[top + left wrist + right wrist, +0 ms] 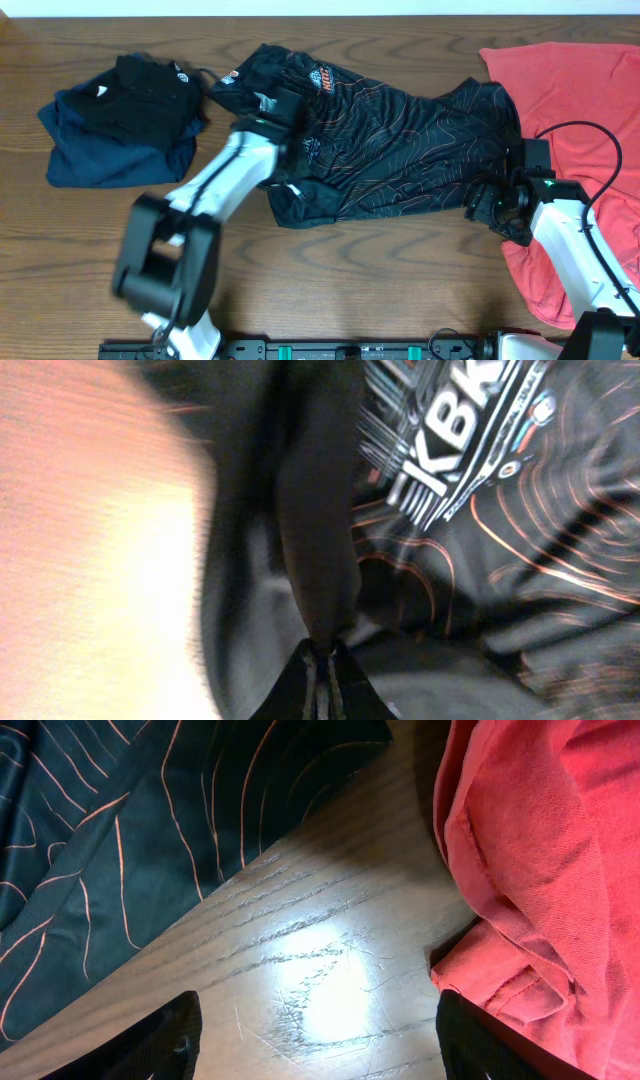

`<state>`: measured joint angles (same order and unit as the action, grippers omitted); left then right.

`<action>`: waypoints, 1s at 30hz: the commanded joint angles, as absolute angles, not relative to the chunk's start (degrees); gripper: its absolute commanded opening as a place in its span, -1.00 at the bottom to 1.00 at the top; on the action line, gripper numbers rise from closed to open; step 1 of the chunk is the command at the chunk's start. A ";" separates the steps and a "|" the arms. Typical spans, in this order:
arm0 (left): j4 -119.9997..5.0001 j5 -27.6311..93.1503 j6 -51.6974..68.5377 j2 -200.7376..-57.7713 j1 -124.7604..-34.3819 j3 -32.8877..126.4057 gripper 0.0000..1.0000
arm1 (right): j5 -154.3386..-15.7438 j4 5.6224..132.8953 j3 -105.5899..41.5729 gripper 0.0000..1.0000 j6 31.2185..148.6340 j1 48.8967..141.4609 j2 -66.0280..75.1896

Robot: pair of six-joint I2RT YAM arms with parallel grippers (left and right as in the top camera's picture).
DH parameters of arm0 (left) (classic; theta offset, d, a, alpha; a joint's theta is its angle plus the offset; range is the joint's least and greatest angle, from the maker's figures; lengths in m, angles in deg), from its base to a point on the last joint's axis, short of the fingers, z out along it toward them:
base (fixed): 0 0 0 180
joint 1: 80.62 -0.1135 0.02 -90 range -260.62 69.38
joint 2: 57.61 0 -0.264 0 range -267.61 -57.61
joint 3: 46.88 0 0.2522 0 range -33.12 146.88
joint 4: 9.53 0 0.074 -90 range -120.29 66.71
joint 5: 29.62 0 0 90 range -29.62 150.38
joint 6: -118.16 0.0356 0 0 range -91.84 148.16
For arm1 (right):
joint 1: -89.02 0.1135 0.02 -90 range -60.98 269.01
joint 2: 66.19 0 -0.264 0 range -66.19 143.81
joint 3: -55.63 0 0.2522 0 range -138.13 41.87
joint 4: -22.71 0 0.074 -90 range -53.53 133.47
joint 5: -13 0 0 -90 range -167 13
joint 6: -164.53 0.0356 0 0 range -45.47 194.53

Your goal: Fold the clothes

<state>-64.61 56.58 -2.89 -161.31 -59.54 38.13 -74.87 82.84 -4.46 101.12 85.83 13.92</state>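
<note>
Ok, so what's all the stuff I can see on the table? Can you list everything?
black jersey: one, black with orange lines, middle of the table.
coral-red garment: one, coral-red, right end.
folded pile: one, navy and black, left end.
table: one, brown wood, under everything.
left arm: one, white and black, reaching over the jersey.
right arm: one, white and black, by the coral-red garment.
left end effector: one, black, shut on a jersey fold.
right end effector: one, black, open above bare wood beside the coral-red garment.
</note>
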 commanded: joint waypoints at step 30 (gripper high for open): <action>-79.54 70.16 -2.56 -150.99 -68.72 26.02 -0.88 | -69.66 83.61 -4.20 0.48 100.55 85.16 13.95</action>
